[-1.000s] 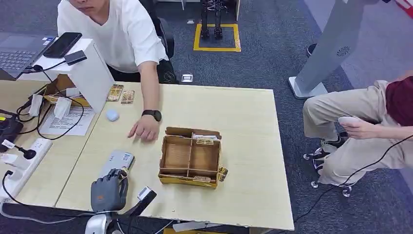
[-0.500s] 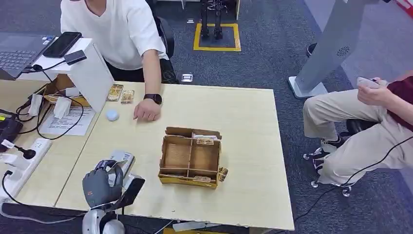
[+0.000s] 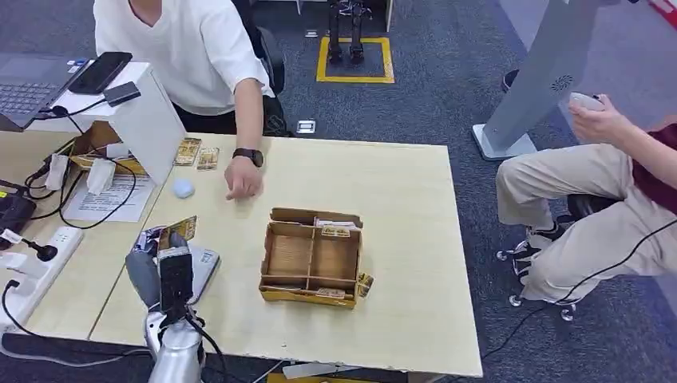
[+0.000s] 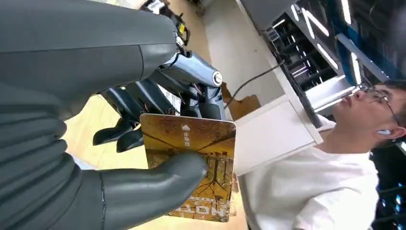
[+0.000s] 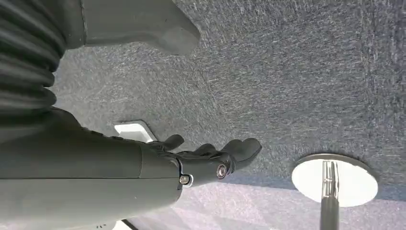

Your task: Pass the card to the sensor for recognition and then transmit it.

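Card: the gold-brown card (image 4: 196, 163) is pinched between thumb and fingers of the left hand (image 3: 164, 267), raised above the grey sensor (image 3: 201, 267) at the desk's (image 3: 415, 239) near left corner.
Right hand: the right hand (image 5: 191, 165) hangs over grey carpet, fingers loosely apart, holding nothing.
Box: a cardboard divided box (image 3: 313, 257) sits mid-desk.
Person: a person's hand (image 3: 242, 179) rests on the desk beyond the box.

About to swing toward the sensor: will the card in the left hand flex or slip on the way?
The card looks flat and unbent, so it is probably stiff and light. The left hand pinches only one end between thumb and fingers, with much of the card sticking out. Its face looks glossy, so a fast swing might let it slide.
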Robot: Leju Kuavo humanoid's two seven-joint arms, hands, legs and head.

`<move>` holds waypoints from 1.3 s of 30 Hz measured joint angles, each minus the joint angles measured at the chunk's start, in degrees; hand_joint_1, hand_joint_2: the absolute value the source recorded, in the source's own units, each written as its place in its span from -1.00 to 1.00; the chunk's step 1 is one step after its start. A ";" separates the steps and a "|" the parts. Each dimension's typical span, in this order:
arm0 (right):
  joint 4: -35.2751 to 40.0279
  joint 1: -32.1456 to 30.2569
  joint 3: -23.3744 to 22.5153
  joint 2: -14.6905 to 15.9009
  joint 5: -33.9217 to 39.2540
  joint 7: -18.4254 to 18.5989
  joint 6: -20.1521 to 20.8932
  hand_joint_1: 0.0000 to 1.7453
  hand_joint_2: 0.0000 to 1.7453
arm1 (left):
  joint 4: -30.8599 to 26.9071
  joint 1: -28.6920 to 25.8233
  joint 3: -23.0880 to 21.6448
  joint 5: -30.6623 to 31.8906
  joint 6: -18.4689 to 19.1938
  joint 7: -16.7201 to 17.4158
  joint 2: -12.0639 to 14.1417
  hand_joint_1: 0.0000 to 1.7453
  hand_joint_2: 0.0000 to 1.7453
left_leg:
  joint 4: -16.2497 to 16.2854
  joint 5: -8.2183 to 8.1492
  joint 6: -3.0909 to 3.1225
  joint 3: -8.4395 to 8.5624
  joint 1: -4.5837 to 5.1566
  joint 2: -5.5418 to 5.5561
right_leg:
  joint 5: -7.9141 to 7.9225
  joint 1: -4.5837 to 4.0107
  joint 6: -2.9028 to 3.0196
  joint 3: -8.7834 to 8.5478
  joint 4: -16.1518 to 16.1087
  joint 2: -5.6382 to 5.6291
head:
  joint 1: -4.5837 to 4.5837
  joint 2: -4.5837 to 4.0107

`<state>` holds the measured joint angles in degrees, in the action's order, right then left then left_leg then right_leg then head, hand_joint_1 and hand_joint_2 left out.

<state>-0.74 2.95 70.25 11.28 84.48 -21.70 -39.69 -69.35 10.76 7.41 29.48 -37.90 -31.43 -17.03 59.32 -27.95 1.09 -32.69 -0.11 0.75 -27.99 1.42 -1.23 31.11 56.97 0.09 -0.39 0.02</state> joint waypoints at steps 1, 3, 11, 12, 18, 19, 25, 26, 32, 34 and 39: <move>0.00 0.03 0.00 0.00 -0.04 -0.02 0.00 -1.00 1.00 | -0.31 0.47 -0.63 -0.33 0.11 0.62 0.00 1.00 1.00 | 0.00 0.00 0.00 -0.01 0.00 0.00 | 0.00 0.00 0.00 0.00 0.00 0.00 | -0.02 -0.02; 0.00 0.04 0.00 0.00 -0.09 -0.02 0.00 -1.00 1.00 | -0.68 1.55 -1.84 -0.48 0.33 1.49 -0.04 1.00 1.00 | 0.00 0.00 0.00 -0.03 0.00 0.02 | 0.00 0.00 0.00 -0.01 0.00 0.02 | 0.00 -0.02; 0.02 0.93 0.68 -0.02 -1.22 0.59 0.02 -1.00 1.00 | -0.18 7.98 -6.60 0.42 -0.15 10.56 0.79 1.00 1.00 | 0.00 0.05 0.00 -0.05 0.00 0.03 | 0.05 -0.01 -0.04 0.00 0.01 0.02 | -0.02 0.00; 0.02 1.01 0.74 -0.02 -1.35 0.68 0.02 -1.00 1.00 | 0.06 8.59 -6.88 0.55 -0.20 10.91 0.92 1.00 1.00 | 0.00 0.06 0.00 -0.05 0.00 0.03 | 0.05 -0.01 -0.04 0.00 0.01 0.02 | 0.00 -0.02; 0.04 2.10 2.14 -0.13 -2.03 1.27 0.02 -1.00 1.00 | 5.58 15.21 -9.72 1.33 -1.14 14.54 2.69 1.00 1.00 | 0.00 0.10 0.00 -0.05 0.00 0.03 | 0.09 0.00 -0.02 0.00 0.02 0.02 | 0.00 -0.02; 0.07 2.17 2.31 -0.18 -2.03 1.27 0.02 -1.00 1.00 | 6.49 15.80 -9.98 1.33 -1.33 14.87 2.88 1.00 1.00 | 0.00 0.10 0.00 -0.06 0.00 0.03 | 0.09 0.00 -0.02 0.00 0.02 0.02 | 0.00 -0.02; 0.11 2.39 3.15 -0.31 -2.10 1.64 0.02 -1.00 1.00 | 11.48 18.39 -10.62 2.74 -1.73 16.02 4.07 1.00 1.00 | 0.00 0.10 -0.01 -0.10 0.00 0.05 | 0.09 -0.01 -0.02 0.03 0.02 0.04 | 0.00 -0.02; 0.11 2.47 3.28 -0.35 -2.10 1.77 0.02 -1.00 1.00 | 12.69 18.95 -10.73 3.21 -1.75 16.33 4.31 1.00 1.00 | 0.00 0.10 -0.01 -0.10 0.00 0.05 | 0.09 -0.01 -0.02 0.03 0.02 0.04 | 0.00 -0.02; 0.20 2.60 3.41 -0.52 -2.12 1.95 0.02 -1.00 1.00 | 16.07 20.15 -10.75 5.95 -1.82 17.36 4.90 1.00 1.00 | 0.00 0.10 -0.01 -0.11 0.00 0.03 | 0.09 -0.01 -0.02 0.05 0.02 0.02 | 0.00 0.00; 0.24 2.64 3.41 -0.57 -2.12 1.97 0.02 -1.00 1.00 | 16.90 20.37 -10.75 6.80 -1.79 17.75 5.05 1.00 1.00 | 0.00 0.09 -0.01 -0.11 0.00 0.03 | 0.09 0.00 -0.02 0.05 0.02 0.02 | 0.00 -0.02; 0.26 2.65 3.41 -0.59 -1.99 1.99 0.02 -1.00 1.00 | 18.77 20.63 -10.75 8.17 -1.82 18.93 5.16 0.14 1.00 | 0.00 0.09 -0.01 -0.11 0.00 0.03 | 0.09 0.00 -0.02 0.06 0.02 0.01 | 0.00 0.00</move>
<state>-0.48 5.60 73.66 10.69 82.49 -19.72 -39.67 -50.58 31.39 -3.34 37.66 -39.71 -12.50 -11.87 59.32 -27.85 1.08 -32.80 -0.11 0.78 -27.91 1.42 -1.24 31.18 56.99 0.11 -0.39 0.02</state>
